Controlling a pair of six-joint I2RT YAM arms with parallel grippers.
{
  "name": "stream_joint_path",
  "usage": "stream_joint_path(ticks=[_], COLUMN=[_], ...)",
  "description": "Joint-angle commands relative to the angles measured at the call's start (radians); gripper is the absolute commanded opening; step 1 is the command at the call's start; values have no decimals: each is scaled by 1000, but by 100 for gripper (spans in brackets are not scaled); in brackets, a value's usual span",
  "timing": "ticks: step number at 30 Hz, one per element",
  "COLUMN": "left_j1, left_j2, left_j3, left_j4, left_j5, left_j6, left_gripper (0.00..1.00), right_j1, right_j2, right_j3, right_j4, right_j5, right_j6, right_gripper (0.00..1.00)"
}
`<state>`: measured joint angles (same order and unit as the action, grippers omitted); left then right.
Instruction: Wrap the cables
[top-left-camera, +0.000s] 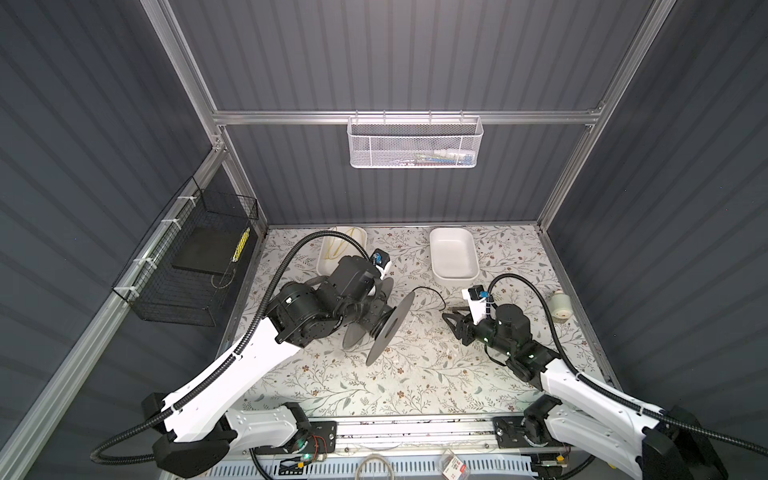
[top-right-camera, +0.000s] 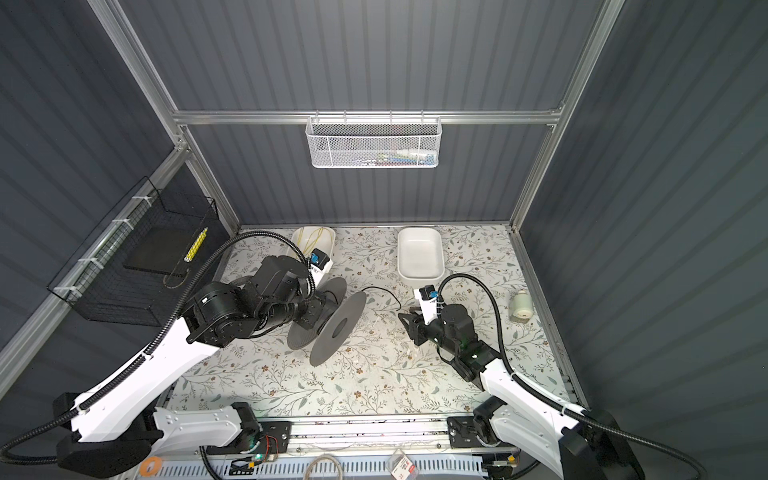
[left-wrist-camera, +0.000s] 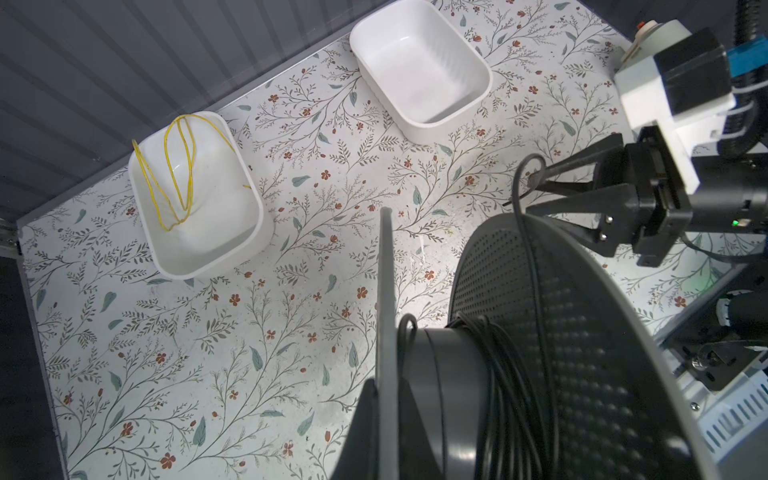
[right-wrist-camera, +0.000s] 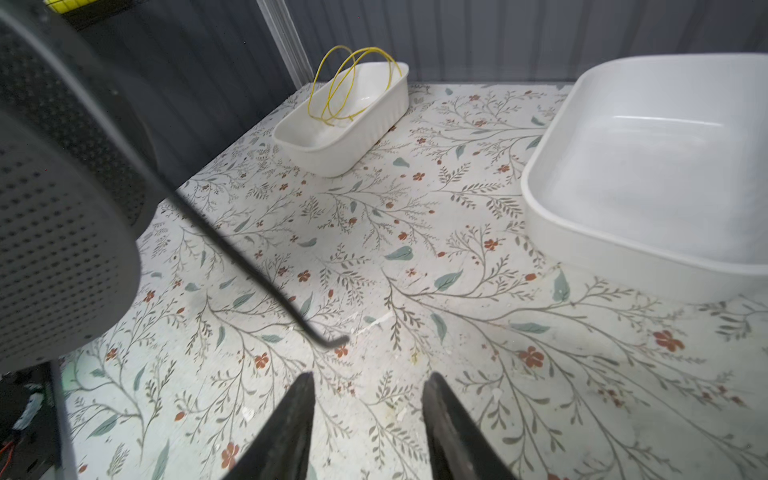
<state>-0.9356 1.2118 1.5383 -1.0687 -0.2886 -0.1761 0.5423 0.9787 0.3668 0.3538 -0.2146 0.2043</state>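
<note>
Left tool (left-wrist-camera: 382, 403) is clenched on a tilted grey perforated plastic spool (top-left-camera: 388, 328), centre-left. Thin black cable (left-wrist-camera: 505, 395) sits mostly wound on the hub, several turns. Only a short tail (right-wrist-camera: 249, 269) remains, arcing right over the rim, its end free just ahead of right tool (right-wrist-camera: 370, 378), which is released w/ nothing btwn jaws. Looks nearly done; tail still needs winding in.

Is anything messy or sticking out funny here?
Yes. The black cable has a loose tail poking out past the gray spool instead of being wound on. Its end sits unheld just ahead of the right gripper's open jaws.
</note>
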Motion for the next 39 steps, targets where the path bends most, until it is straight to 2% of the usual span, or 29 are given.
stream_joint_path(ticks=[1,9,16,22,26,31,34,39], left_j1=[-2,-2,-2,-2,-3,-3,-2,-2], left_j2=[-10,-17,-22,-31,-35,-41,-43,-37], left_j3=[49,41,28,26,38,69,87,93], left_j4=[11,18,35,41,49,97,136,263], left_j5=[28,29,38,45,86,154,116,-66], left_j6=[-23,-30,-36,-39,-40,-65,-83,-115], left_gripper=[0,0,0,0,0,0,0,0], right_j1=[3,3,3,3,5,9,50,195], right_j2=[32,80,101,95,128,199,251,340], right_j3=[9,52,59,27,6,-6,-7,-2], right_j4=[101,116,131,128,142,122,150,214], right_j5=[30,-14,-43,-31,-23,54,70,127], right_j6=[-21,-23,0,12,53,81,114,161], right_gripper=[44,37,16,4,1,0,0,0])
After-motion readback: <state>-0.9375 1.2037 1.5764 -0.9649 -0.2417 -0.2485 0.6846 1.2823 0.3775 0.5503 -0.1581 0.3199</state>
